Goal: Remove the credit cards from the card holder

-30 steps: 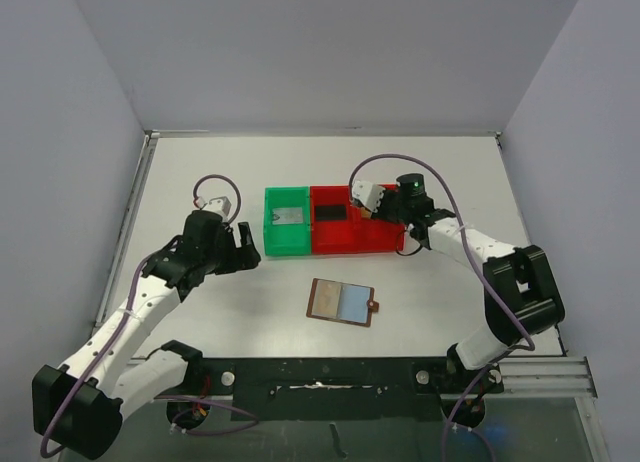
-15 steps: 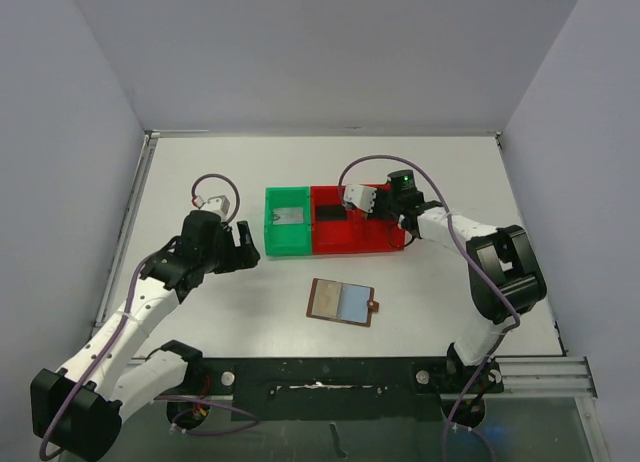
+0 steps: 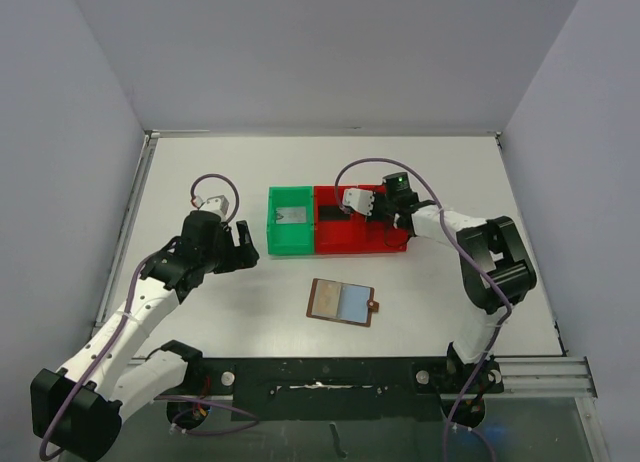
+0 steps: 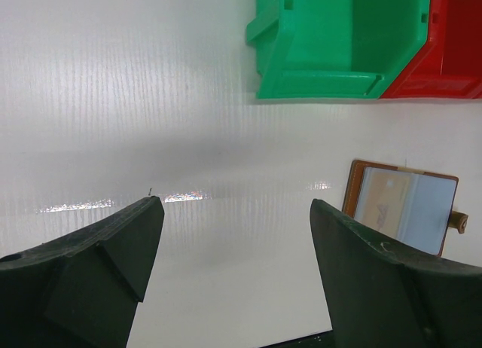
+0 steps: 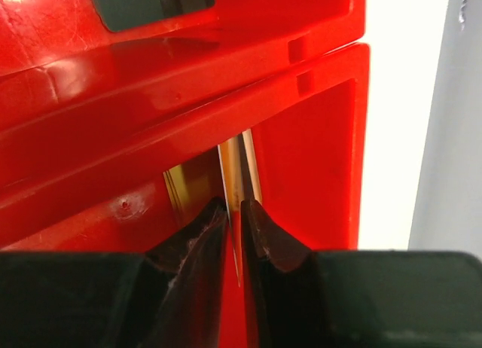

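Close to the near edge of the surface (image 3: 440,302), about midway between its left and right edges, the card holder (image 3: 343,302) lies open and flat. A tan panel and a pale blue-grey panel sit side by side inside its brown rim, and the snap tab points toward the right edge. The left tool (image 4: 233,212) hangs above bare surface nearer the left edge, released, its fingers spread wide with nothing between them. In its wrist view the card holder lies off to one side past one finger, apart from it.

Farther back, around the middle of the surface, a green bin (image 3: 291,222) stands against two red bins (image 3: 385,244). A pale grey flat piece (image 3: 288,216) lies in the green bin, and a dark flat rectangle (image 3: 331,213) lies in the nearer red one. The right tool (image 5: 236,206) reaches into the red bin closest to the right edge. It is clenched on a thin gold card (image 5: 239,163), seen edge-on between the fingertips and well apart from the card holder.
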Motion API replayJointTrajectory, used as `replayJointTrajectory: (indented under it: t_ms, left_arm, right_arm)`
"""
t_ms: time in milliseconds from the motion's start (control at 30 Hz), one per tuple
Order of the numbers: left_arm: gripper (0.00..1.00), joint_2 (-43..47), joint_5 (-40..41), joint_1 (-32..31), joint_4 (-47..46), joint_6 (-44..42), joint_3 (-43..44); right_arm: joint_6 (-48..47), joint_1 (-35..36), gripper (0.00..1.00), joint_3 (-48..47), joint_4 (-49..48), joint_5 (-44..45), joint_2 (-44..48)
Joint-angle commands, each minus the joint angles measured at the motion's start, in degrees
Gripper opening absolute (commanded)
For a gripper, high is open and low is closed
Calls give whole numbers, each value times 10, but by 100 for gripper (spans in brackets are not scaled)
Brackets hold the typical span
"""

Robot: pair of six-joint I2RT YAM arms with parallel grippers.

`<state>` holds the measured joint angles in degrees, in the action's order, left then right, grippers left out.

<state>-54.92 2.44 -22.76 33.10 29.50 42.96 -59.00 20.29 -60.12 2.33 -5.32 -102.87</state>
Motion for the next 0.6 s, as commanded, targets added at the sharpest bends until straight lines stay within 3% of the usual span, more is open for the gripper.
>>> replayJointTrajectory:
  t_ms: [0, 167, 333, 567]
  left_arm:
    - [79, 8, 7, 4, -28, -2, 2]
    - [79, 2, 2, 4, -29, -3, 2]
    - [79, -3, 0, 4, -30, -4, 1]
    - [79, -6, -6, 4, -32, -5, 1]
  right_arm:
    - [-3, 4, 20, -17, -12, 17, -7]
    - [4, 4, 26, -18, -16, 16, -8]
    - [10, 3, 41, -16, -18, 17, -4]
    - [23, 1, 50, -12, -24, 9, 8]
